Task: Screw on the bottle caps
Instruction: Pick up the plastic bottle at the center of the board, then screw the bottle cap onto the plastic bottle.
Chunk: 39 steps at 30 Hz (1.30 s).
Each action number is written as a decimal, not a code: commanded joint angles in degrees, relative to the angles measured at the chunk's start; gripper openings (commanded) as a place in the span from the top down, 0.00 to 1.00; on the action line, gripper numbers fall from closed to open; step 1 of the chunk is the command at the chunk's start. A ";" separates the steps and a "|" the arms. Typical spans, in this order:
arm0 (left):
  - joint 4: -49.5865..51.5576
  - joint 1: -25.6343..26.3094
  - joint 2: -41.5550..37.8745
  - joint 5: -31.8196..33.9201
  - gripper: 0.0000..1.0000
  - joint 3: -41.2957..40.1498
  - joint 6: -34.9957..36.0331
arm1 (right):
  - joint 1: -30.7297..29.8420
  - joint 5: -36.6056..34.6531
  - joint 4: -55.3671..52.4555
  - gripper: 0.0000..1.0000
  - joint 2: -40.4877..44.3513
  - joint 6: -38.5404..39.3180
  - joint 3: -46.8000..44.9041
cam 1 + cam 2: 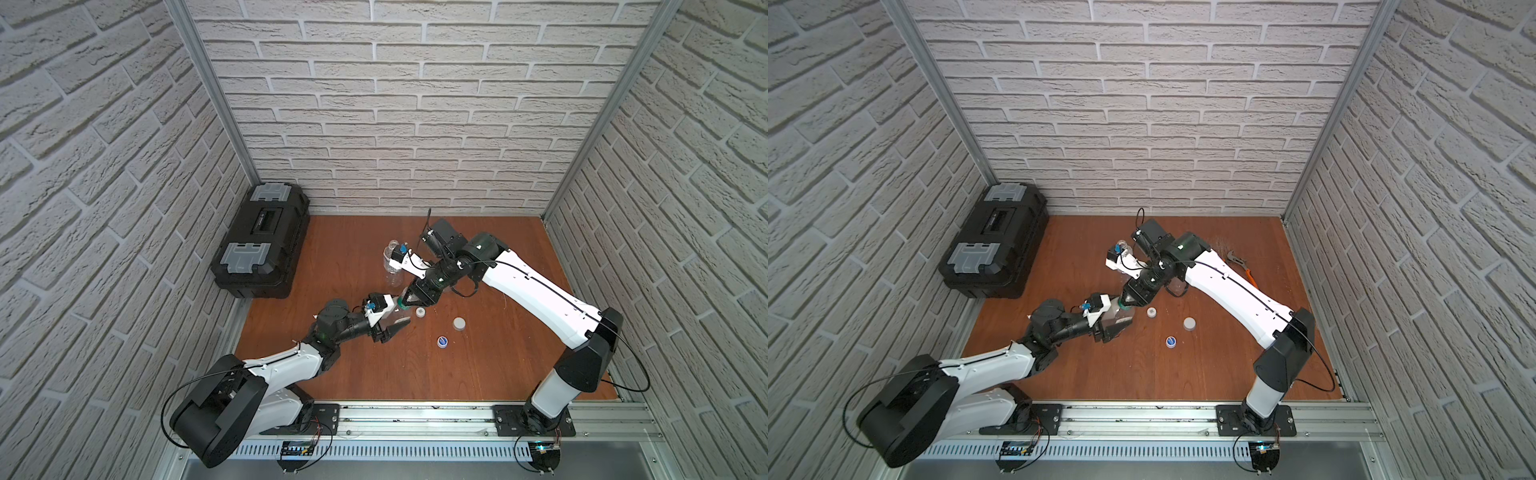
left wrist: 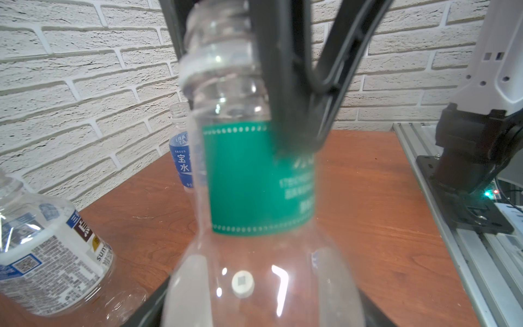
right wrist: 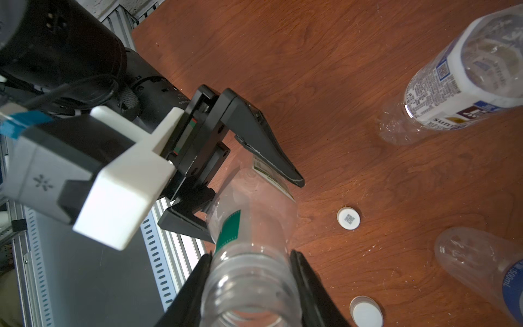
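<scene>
Near the middle of the tabletop [image 1: 415,374], the two arms meet at the green-banded bottle [image 2: 254,181]. The bottle is tilted, with its neck toward the right arm and its body toward the left arm.

**Right end effector** [image 3: 252,254]: closed on the threaded neck of the green-banded bottle, one finger on each side. The mouth of the bottle is open and carries no cap.

**Left end effector** [image 1: 397,330]: the jaws stand apart, one finger on each side of the bottle's clear body below the green band. The right wrist view shows one finger alongside the brown-white label. Whether either finger presses on the body cannot be told.

**Caps:** all three lie loose on the tabletop, on the right arm's side of the held bottle.
- The small white cap [image 1: 420,312] is nearest, just beside the right end effector. It bears a square printed code.
- The wider white cap [image 1: 459,323] lies farther out.
- The blue cap [image 1: 443,341] lies nearer the front rail than the other two.
- No two caps touch.

**Other bottles:** the white-labelled bottle [image 3: 458,85] and the blue-labelled bottle [image 2: 182,161] stand on the tabletop behind the held bottle, apart from each other. The neck of the blue-labelled bottle is uncapped.

**Surroundings:** a black toolbox [image 1: 262,241] sits in the far corner on the left arm's side.
</scene>
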<state>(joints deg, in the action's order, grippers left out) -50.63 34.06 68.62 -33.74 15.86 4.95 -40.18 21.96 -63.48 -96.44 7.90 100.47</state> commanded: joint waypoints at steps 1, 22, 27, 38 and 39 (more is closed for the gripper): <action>-0.74 -0.67 -0.77 -0.98 0.23 0.91 0.48 | 0.46 0.42 0.86 0.87 2.66 0.19 -1.15; 3.53 -1.12 0.31 2.56 0.38 2.16 3.77 | 0.53 -11.09 1.81 0.25 7.49 -3.48 -2.40; 0.39 -1.06 2.92 4.09 0.38 1.49 2.59 | 0.71 -26.49 4.82 0.08 15.11 -10.34 -13.12; 0.05 -0.84 1.23 4.90 0.39 0.86 2.57 | 8.15 -27.03 17.61 0.08 17.81 -23.37 -39.59; 0.16 -0.84 1.02 4.90 0.39 0.84 2.61 | 9.77 -25.37 19.82 0.10 17.07 -24.11 -40.99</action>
<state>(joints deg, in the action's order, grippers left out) -47.94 33.39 71.09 -29.17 16.86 7.46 -33.56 -6.02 -52.45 -79.05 -11.55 61.76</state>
